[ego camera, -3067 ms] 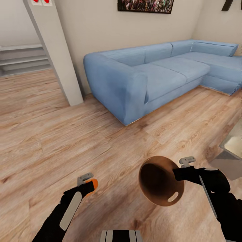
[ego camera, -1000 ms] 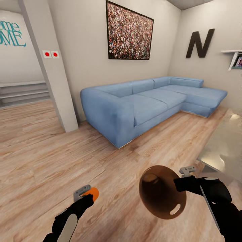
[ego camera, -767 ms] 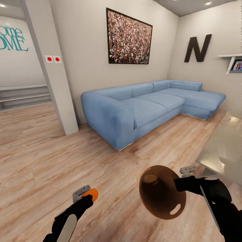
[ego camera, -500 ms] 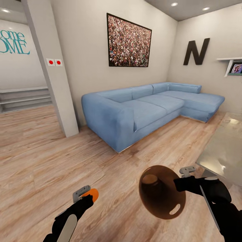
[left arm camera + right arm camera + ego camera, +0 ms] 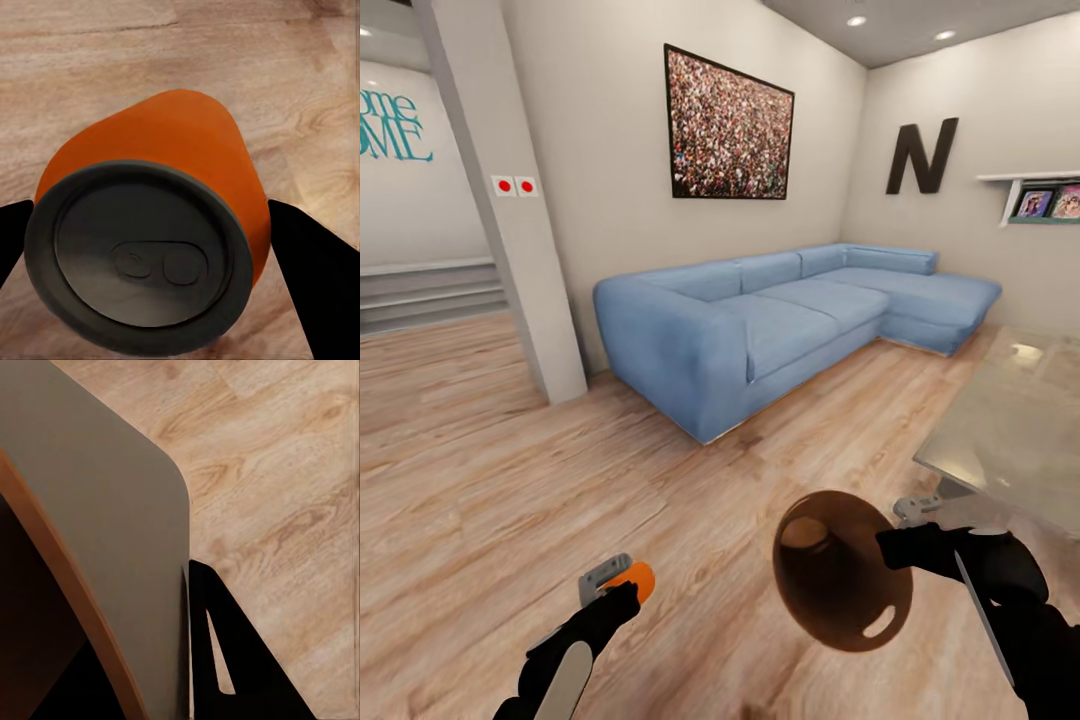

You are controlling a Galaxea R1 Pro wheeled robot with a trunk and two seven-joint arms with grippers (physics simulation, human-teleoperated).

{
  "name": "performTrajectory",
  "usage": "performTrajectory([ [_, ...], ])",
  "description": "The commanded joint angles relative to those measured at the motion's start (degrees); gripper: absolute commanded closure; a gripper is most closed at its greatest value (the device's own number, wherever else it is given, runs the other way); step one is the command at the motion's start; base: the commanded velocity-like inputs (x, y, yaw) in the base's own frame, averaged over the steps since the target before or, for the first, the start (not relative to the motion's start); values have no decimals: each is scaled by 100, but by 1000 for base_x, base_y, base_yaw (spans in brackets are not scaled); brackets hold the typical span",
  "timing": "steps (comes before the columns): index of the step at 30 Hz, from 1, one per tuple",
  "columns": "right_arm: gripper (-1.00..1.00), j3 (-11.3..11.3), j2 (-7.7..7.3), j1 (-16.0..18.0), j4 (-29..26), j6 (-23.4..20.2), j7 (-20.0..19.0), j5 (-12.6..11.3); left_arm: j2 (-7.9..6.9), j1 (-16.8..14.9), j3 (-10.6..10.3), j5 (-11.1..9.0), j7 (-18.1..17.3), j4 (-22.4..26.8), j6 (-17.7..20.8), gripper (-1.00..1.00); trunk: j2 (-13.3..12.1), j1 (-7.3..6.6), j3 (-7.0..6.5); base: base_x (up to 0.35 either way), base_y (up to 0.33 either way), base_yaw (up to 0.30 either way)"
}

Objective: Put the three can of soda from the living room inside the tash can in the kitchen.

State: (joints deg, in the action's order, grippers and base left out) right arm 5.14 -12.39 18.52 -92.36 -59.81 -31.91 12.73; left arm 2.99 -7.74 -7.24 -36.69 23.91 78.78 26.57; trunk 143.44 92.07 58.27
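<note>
The left end effector [image 5: 612, 582] is clamped on an orange can [image 5: 161, 225]. The right end effector [image 5: 908, 520] grips the rim of the tilted trash can [image 5: 840, 570]. Beyond lie the glass surface [image 5: 1010, 420] and blue sofa [image 5: 780, 320]. The robot seems mid-collection in the living room; next, the can likely needs dropping in.

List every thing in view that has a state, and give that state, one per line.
orange soda can: held between the left gripper's fingers, off the floor, tab unopened.
trash can: carried tilted, its brown inside facing the head camera, gripped at the rim.
left gripper: shut on the can.
right gripper: shut on the trash can's rim.
low table: standing on the floor beyond the right arm.
blue sofa: unoccupied.
</note>
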Motion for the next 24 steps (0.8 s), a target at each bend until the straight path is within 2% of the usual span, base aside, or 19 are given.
performTrajectory([
  [1,100,-1,0,2,-2,-19,-35,-102,0,0,2,0,0,-1,-1,100,0,-1,-1,-325,68,-264],
  [11,100,3,8,1,0,-19,-35,-90,2,0,10,2,-1,-11,-2,100,0,-1,-1,-328,45,-288],
  [16,100,34,-55,-10,21,-19,-35,-78,12,0,-31,4,-2,-13,-8,100,0,-1,-1,-242,4,-294],
  [18,100,196,-92,-24,32,-19,-37,-83,23,0,-45,4,-9,-17,-9,100,0,-1,-1,-79,1,-294],
  [21,100,578,-121,-37,46,-19,-42,-89,32,0,-55,13,-17,-26,-11,100,0,-1,-1,-31,0,-294],
  [24,100,701,-130,-40,50,-19,-43,-87,34,0,-62,42,-109,-29,-11,100,0,-1,-1,-8,-20,-294],
])
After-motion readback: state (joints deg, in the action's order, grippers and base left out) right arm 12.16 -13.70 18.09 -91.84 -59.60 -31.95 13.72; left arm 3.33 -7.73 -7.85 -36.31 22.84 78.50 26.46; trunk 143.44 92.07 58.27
